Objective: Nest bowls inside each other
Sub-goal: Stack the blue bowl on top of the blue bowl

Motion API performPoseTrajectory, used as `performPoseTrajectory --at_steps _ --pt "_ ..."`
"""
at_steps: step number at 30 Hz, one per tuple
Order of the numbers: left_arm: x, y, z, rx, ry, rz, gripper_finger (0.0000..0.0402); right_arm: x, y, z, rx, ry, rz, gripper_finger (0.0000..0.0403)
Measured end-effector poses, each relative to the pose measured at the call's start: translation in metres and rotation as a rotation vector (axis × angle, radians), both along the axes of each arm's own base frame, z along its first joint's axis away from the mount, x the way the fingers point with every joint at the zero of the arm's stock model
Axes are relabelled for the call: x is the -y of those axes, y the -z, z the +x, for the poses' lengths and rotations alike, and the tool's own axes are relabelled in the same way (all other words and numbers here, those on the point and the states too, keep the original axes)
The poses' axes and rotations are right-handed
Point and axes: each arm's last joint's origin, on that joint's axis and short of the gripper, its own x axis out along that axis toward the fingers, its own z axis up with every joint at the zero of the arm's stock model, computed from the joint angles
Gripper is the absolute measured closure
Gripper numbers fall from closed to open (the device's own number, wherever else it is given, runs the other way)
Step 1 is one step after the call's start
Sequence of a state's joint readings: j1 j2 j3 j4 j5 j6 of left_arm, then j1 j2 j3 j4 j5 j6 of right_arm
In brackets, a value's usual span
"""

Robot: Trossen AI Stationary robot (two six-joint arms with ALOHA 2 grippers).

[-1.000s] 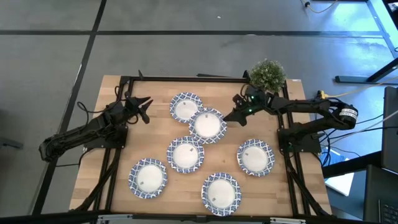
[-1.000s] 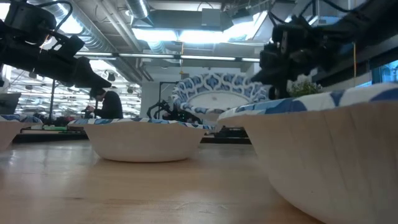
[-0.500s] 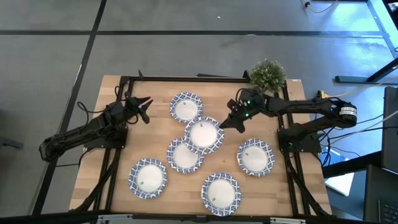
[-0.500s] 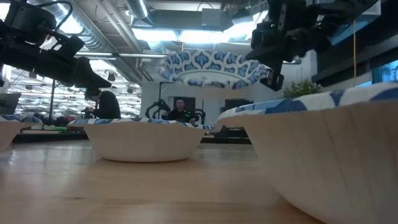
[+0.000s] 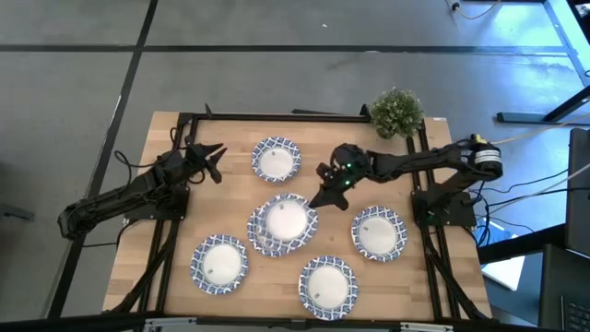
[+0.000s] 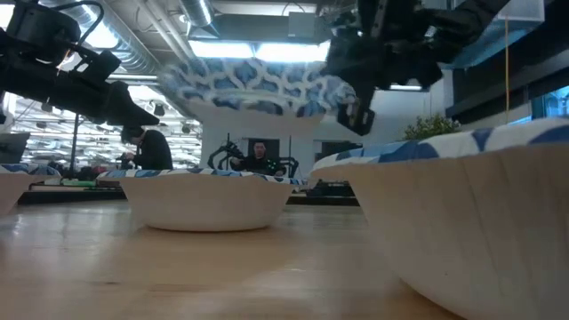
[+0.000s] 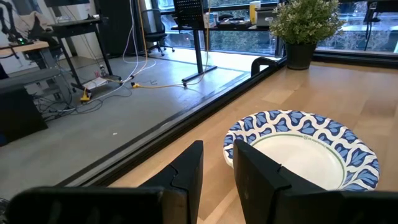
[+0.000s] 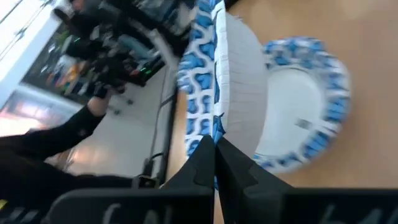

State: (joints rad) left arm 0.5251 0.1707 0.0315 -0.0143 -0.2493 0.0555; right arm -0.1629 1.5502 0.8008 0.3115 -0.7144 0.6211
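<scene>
two fingers of the right gripper (image 5: pixel 323 195) pinch the rim of one bowl, the carried bowl (image 5: pixel 285 219). the fingers are nearly closed, with only the thin rim between them (the right wrist view shows this best). the carried bowl hangs in the air above the middle bowl (image 6: pixel 206 197), which sits on the table (image 5: pixel 230 157). from above the two almost line up, so only a bit of the lower rim peeks out.

to do this step well, the carried bowl should be flat and right over the middle bowl, then go down slowly until it sits inside. only then should the fingers let go. it looks a little tilted in the low view, though that part is blurry, so i am not sure. if it drops tilted, i think it could slide off the side.

four more bowls wait on the table: the far bowl (image 5: pixel 276 159), the left front bowl (image 5: pixel 218 264), the front bowl (image 5: pixel 326 287) and the right bowl (image 5: pixel 379 232).

the left gripper (image 5: pixel 215 160) waits near the far bowl, touching nothing, its fingers a little apart.
</scene>
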Motion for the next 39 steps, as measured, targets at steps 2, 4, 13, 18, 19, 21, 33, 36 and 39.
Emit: performPoseTrajectory --at_steps 2,4,13,18,19,21,33,36,39 --pt "0.0 0.0 0.0 0.0 0.0 0.0 0.0319 -0.003 -0.003 0.011 0.013 -0.039 0.008 0.04" --pt "0.0 0.0 0.0 0.0 0.0 0.0 0.0319 -0.005 -0.004 0.022 0.029 -0.076 0.001 0.04" --pt "0.0 0.0 0.0 0.0 0.0 0.0 0.0319 -0.014 0.02 0.057 -0.018 -0.13 -0.001 0.04" --pt "0.0 0.0 0.0 0.0 0.0 0.0 0.0319 -0.009 0.03 0.06 -0.043 -0.096 -0.013 0.04" --pt "0.0 0.0 0.0 0.0 0.0 0.001 0.0319 -0.007 0.03 0.06 -0.042 -0.092 -0.013 0.04" --pt "0.0 0.0 0.0 0.0 0.0 0.0 0.0319 -0.004 0.029 0.06 -0.036 -0.079 -0.02 0.04" --pt "0.0 0.0 0.0 0.0 0.0 0.001 0.0319 0.005 0.038 0.054 -0.135 -0.067 -0.019 0.04" --pt "0.0 0.0 0.0 0.0 0.0 0.001 0.0319 0.005 0.038 0.053 -0.131 -0.071 -0.023 0.04" --pt "0.0 0.0 0.0 -0.001 0.0 0.001 0.0319 0.005 0.038 0.053 -0.125 -0.076 -0.032 0.0394"
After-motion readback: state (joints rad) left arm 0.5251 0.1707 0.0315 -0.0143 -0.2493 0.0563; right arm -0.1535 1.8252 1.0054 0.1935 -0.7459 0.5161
